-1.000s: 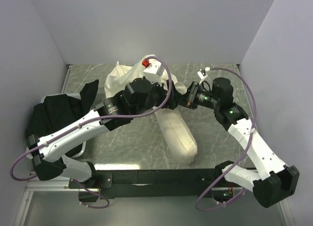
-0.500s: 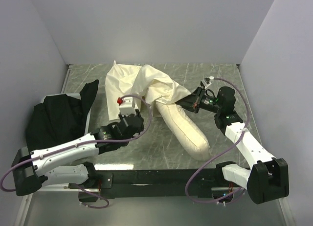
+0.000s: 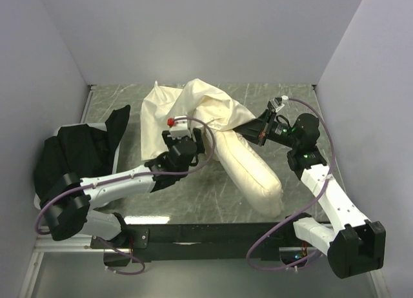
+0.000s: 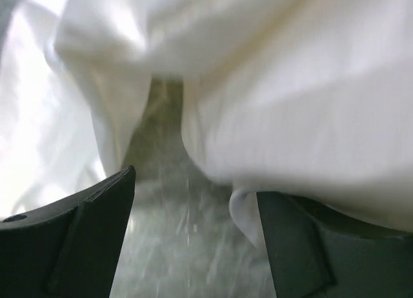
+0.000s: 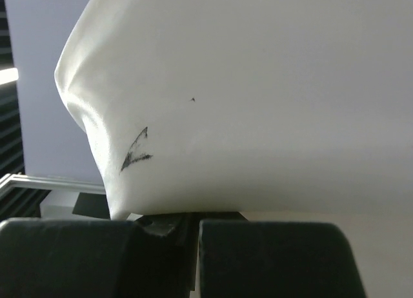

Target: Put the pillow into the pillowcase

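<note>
Nearest, the pillow's (image 3: 255,175) free end lies close to the near edge of the tabletop (image 3: 187,198), right of centre; it has slid a little further right than half a second ago. From there the pillow runs slantwise toward the middle of the tabletop, where its far end goes under the pillowcase (image 3: 184,108).

The left arm lies low and stretched from the near left corner toward the middle, and it has pushed forward since the last frame. Its pincer (image 4: 193,185) stands apart, with bare tabletop between the fingers and pillowcase folds just ahead and to either side.

The right arm rises from the near right corner, bends at the elbow and reaches left. Its pincer (image 5: 193,220) is clamped together on a fold of pillowcase above the pillow's far end, slightly further back than before.

A black cloth (image 3: 71,153) is heaped at the left edge. The tabletop is grey-green marble in pattern, and plain pale walls (image 3: 193,27) close it in on three sides.
</note>
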`<state>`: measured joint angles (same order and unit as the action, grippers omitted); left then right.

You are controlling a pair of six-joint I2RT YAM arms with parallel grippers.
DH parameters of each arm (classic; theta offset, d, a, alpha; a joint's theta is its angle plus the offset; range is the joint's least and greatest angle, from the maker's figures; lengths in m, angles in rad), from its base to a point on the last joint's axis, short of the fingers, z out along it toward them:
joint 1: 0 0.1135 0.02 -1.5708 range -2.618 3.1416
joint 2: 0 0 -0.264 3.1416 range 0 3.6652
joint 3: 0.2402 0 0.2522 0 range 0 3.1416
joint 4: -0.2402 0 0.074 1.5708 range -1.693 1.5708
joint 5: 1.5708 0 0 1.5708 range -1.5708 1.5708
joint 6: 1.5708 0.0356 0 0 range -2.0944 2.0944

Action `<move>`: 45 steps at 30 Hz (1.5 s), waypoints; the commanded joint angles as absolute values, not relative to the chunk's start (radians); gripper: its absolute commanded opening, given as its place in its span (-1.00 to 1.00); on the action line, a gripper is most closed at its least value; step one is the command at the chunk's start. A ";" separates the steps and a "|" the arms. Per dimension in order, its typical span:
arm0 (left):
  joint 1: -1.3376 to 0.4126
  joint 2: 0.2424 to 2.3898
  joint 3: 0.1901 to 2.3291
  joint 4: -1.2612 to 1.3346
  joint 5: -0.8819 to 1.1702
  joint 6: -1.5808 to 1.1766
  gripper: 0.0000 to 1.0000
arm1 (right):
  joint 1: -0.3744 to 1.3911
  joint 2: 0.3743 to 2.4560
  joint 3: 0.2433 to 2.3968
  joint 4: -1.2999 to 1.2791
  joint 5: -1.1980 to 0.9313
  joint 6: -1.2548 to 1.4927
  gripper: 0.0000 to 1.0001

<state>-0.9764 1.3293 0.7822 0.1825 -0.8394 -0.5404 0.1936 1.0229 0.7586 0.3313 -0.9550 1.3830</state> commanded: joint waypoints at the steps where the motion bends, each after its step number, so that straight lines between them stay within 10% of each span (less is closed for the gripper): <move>1: -0.940 1.384 0.870 0.360 -0.876 -0.402 0.55 | 0.183 1.002 0.821 0.641 -0.973 1.566 -1.00; 5: -0.942 1.384 0.885 0.414 -0.758 -0.344 -0.24 | 0.181 1.051 0.801 0.774 -0.962 1.675 -1.00; 6: -0.940 1.376 0.888 0.407 -0.727 -0.342 -0.89 | 0.178 1.061 0.802 0.796 -0.957 1.707 -1.00; 7: -0.945 1.365 0.891 0.394 -0.648 -0.336 -0.98 | 0.175 1.081 0.807 0.799 -0.953 1.709 -1.00; 18: -1.147 1.164 1.052 0.074 -0.029 -0.199 -0.99 | 0.124 1.104 0.888 0.136 -0.537 1.149 -1.00; 28: -1.015 1.268 1.160 -0.093 -0.196 -0.309 -0.98 | 0.117 1.333 0.854 0.086 -0.390 0.983 -1.00; 31: -0.892 1.380 1.224 -0.185 -0.171 -0.408 -0.98 | 0.112 1.400 0.914 -0.036 -0.318 0.873 0.05; 36: -0.770 1.572 1.368 -0.271 -0.083 -0.469 -0.98 | 0.074 1.396 0.989 -0.210 -0.184 0.752 0.99; 45: -0.744 1.695 1.376 -0.278 -0.038 -0.529 -0.98 | -0.008 1.269 0.976 -0.281 -0.212 0.696 0.99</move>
